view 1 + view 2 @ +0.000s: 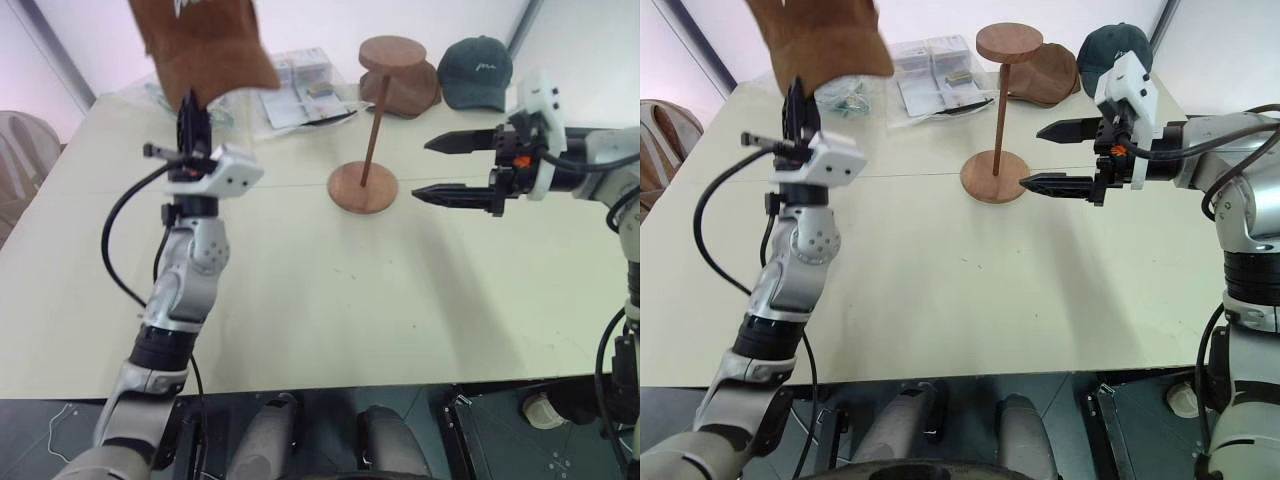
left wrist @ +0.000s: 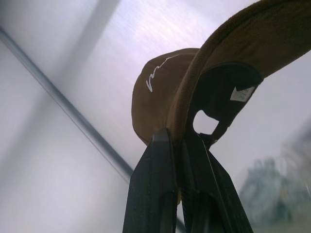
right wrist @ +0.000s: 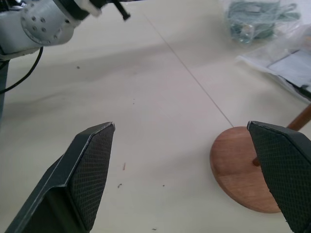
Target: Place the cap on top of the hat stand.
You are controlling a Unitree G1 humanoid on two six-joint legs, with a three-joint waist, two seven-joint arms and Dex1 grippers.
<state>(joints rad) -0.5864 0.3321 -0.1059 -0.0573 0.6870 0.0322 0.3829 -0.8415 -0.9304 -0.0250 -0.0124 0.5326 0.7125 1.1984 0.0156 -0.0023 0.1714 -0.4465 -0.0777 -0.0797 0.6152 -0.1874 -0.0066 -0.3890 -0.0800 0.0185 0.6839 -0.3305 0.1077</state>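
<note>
The brown cap (image 1: 205, 45) with a small white script logo hangs high over the table's far left, and my left gripper (image 1: 192, 118) is shut on its edge from below. In the left wrist view the two black fingers (image 2: 155, 184) pinch the cap (image 2: 160, 97) where the brim meets the crown. The hat stand (image 1: 372, 125) is upright at the table's middle, to the right of the cap, its disc top bare. My right gripper (image 1: 432, 168) hovers open just right of the stand, fingers pointing toward it, with the stand's base (image 3: 238, 165) near one finger.
A dark green cap (image 1: 476, 70) and another brown cap (image 1: 412, 88) lie behind the stand at the far right. Clear plastic bags with papers (image 1: 300, 92) lie at the far middle. A chair (image 1: 25, 150) stands off the table's left edge.
</note>
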